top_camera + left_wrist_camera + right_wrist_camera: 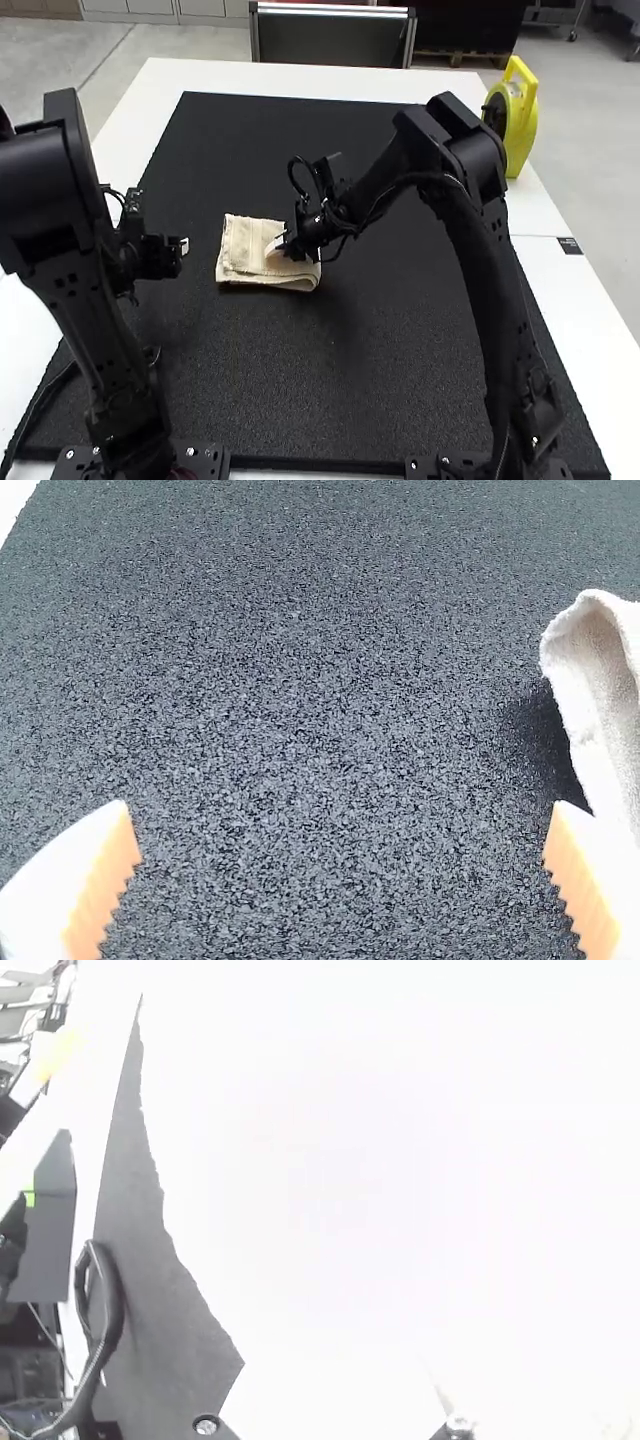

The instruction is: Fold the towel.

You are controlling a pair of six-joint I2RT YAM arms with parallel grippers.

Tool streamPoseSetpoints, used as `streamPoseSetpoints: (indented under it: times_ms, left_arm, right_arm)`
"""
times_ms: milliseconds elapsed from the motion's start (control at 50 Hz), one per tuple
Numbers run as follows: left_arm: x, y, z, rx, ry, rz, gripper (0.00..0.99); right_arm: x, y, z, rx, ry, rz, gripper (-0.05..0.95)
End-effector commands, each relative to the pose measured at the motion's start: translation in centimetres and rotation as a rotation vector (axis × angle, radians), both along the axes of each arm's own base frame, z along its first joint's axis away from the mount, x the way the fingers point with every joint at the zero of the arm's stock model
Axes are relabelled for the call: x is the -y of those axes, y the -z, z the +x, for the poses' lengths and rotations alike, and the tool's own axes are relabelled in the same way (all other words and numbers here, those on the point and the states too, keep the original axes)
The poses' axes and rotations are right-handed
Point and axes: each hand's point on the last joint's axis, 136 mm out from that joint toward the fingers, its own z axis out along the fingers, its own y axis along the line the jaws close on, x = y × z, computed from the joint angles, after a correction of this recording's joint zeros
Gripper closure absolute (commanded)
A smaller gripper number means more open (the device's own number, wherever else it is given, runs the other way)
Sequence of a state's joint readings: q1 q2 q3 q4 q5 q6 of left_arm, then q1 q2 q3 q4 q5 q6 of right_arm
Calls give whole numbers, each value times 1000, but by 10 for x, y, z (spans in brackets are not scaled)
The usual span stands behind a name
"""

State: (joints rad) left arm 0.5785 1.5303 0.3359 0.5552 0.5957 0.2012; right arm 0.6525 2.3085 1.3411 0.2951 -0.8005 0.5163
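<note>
The cream towel lies folded into a small, layered rectangle on the dark mat in the high view. Over its right part is my right gripper, its tip against the top layer. My left gripper stands open to the left of the towel, apart from it. In the left wrist view the left gripper has bare mat between its widely parted fingers, and a raised, curled edge of the towel shows beside them. Washed-out pale cloth of the towel lies before my right gripper in the right wrist view.
The black mat extends around the towel on a white table. A yellow reel-like object stands at the table's far right. The right arm reaches across the mat's middle.
</note>
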Motion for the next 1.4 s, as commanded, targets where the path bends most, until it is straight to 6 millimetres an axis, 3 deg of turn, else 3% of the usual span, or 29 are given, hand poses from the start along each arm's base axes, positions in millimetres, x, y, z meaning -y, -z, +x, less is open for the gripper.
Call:
streamPoseSetpoints:
  times_ms: [0, 260, 560, 840, 1200, 1380]
  left_arm:
    - [-2, -8, 0, 28, 4, 11, 38]
    - [-1, -8, 0, 25, 4, 10, 38]
    - [0, -5, -4, 21, 11, -8, 38]
    - [-5, -4, -7, 20, -4, -5, 38]
    - [-4, -6, -6, 26, -1, -1, 38]
    - [-4, -6, -6, 26, 1, 0, 38]
  right_arm:
    - [-9, -52, 11, 74, 2, 68, 920]
    - [-31, -65, 7, 67, -12, 101, 920]
    - [-57, -44, -4, 50, -59, 94, 920]
    - [-55, -24, -6, 29, -64, 75, 920]
    - [-41, 25, -9, 1, -73, 23, 920]
    - [-41, 22, -6, 0, -74, 32, 920]
